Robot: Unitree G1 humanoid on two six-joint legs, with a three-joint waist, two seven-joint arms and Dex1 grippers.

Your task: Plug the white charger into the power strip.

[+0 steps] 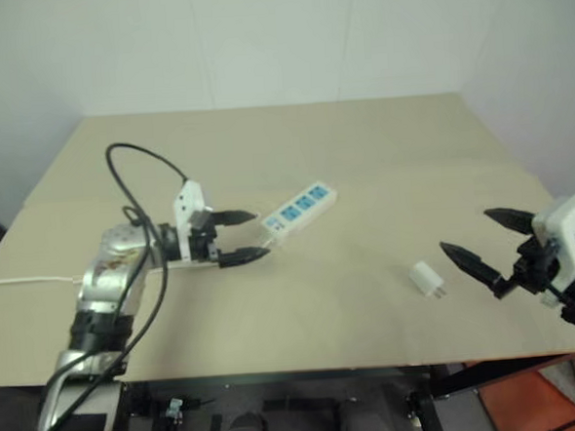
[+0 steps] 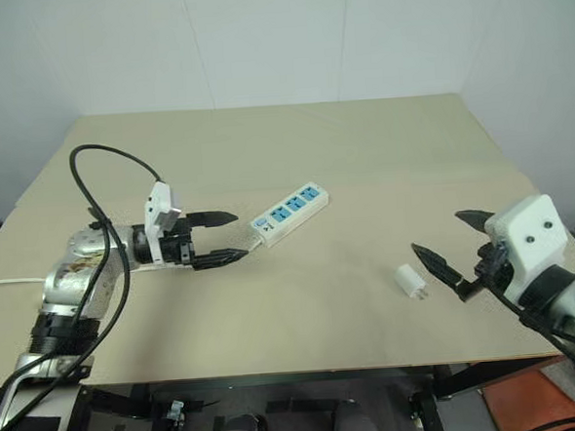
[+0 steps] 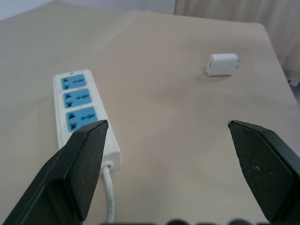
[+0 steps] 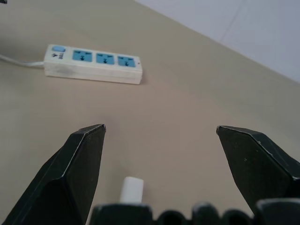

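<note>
1. Nearest the head camera, at about 4 o'clock on the beige tabletop (image 2: 363, 172), the right gripper (image 2: 451, 249) hovers over the near right edge with its two black fingers (image 2: 435, 261) spread wide and nothing between them.
2. Just beside those fingertips, toward 9 o'clock from them, the white charger (image 2: 409, 281) lies on its side on the table, apart from the gripper; in the right wrist view it sits low between the two open fingers, close to the wrist.
3. At about 9 o'clock on the table, the left gripper (image 2: 225, 236) points toward 3 o'clock, its fingers also spread wide and empty.
4. Immediately past the left fingertips lies the power strip (image 2: 289, 213), flat on the table near the middle, running diagonally toward 2 o'clock.
5. Three blue sockets (image 3: 76, 100) face upward, all unoccupied; the switch end (image 4: 57, 48) is the end nearest the left gripper.
6. From that same end a white cord (image 3: 109, 192) leaves the strip, passing under the left gripper.
7. Charger and power strip lie well apart, with bare table between them.
8. Looping above the left arm is a black cable (image 2: 96, 193).
</note>
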